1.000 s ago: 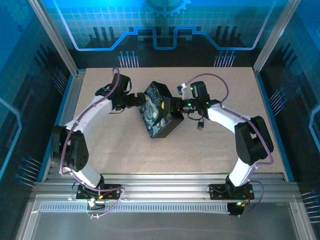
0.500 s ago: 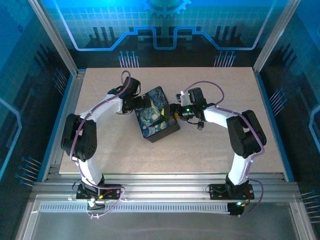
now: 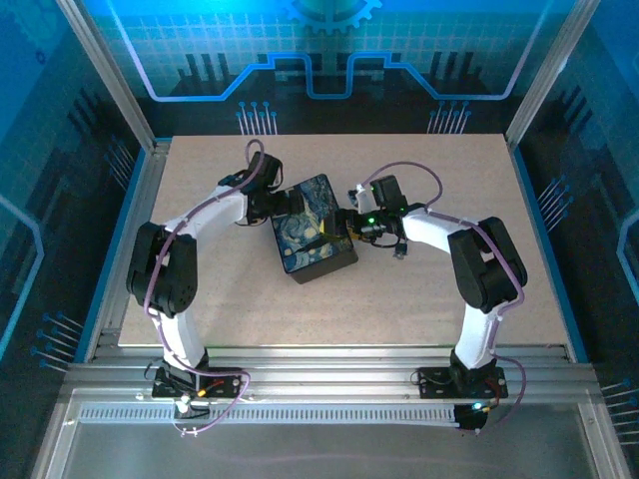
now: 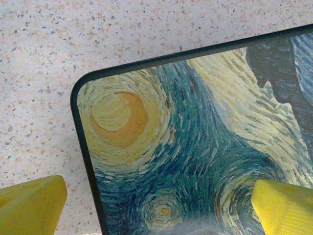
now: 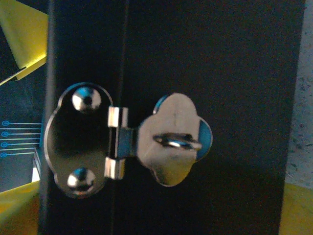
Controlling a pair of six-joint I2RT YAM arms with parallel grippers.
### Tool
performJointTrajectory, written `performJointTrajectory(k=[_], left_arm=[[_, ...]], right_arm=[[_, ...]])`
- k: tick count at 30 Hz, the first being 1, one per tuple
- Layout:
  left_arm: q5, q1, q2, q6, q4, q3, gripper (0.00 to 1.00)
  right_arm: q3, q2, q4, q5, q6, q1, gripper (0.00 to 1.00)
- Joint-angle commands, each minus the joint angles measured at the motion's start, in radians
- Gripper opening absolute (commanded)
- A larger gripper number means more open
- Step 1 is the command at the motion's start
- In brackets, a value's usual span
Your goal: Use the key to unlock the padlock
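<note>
Padlock off the hasp; both pincers spread and empty.

Right wrist cam: hasp [image 5: 127, 139] on the painted box [image 3: 315, 239] front, flap down over staple loop [image 5: 177, 142], nothing hung thru it. Small dark-silvery bit lying on the surface [image 3: 220, 279] just beside the R arm, apart from the box, looks like the padlock [image 3: 399, 251]. It's too small to tell if the shackle's open, and the key isn't made out. So unlocking is prob. done or near it. Left pincer [image 3: 282, 207] is wide apart at the lid corner, one yellow fingertip [image 4: 29, 205] over the surface, other over the lid, gripping nothing. Right pincer [image 3: 346, 222] is wide apart facing the hasp, gripping nothing; contact w/ box unclear.
</note>
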Motion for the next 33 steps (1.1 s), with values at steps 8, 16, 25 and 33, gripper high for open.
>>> performJointTrajectory(k=[8,16,25,33], left_arm=[[-0.051,0.017,0.108,0.060,-0.021,0.005,0.99],[-0.034,0.026,0.126,0.059,-0.003,-0.002,0.99],[-0.008,0.078,0.097,0.071,-0.060,0.151,0.99],[-0.013,0.145,0.036,0.089,-0.074,0.166,0.99]], right_arm=[[-0.138,-0.020,0.015,0.042,-0.019,-0.055,1.00],[-0.147,-0.062,0.000,0.040,-0.012,-0.045,1.00],[-0.136,-0.108,0.029,0.221,0.158,0.180,0.98],[-0.071,-0.100,0.071,0.257,0.208,0.248,1.00]])
